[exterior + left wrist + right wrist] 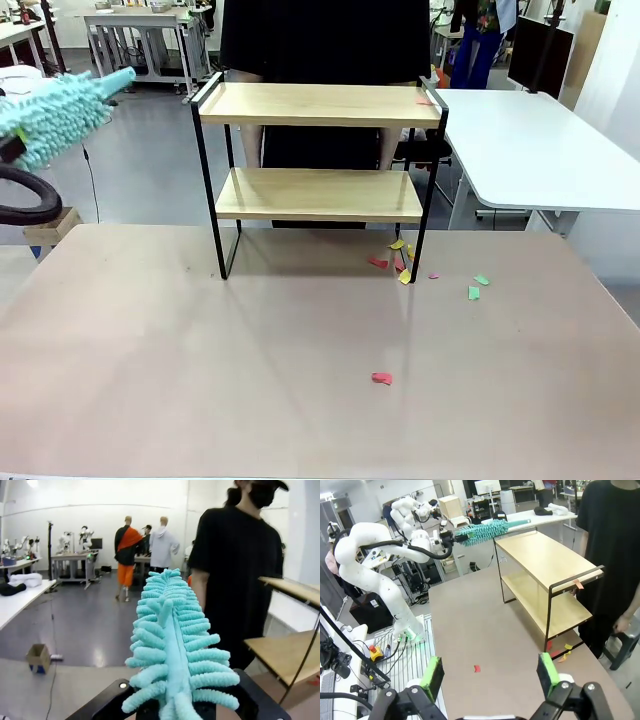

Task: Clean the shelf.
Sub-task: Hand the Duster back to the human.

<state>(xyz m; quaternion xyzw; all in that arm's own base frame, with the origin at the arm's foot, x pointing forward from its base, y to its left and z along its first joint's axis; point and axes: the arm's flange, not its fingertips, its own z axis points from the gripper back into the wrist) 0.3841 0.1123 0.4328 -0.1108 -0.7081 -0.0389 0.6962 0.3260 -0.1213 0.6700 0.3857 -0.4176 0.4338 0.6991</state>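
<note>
Beige table (200, 380), paper scraps (381, 378); left gripper (441, 541) clamps duster (60, 115); right gripper (490, 675) wide, empty

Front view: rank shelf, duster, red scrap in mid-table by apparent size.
1. shelf
2. duster, cut by the picture edge and nearer the camera, so true size unsure
3. red scrap

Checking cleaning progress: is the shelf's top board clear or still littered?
Nearly clear: the shelf top board is bare wood except one small pink scrap at its right end.
</note>
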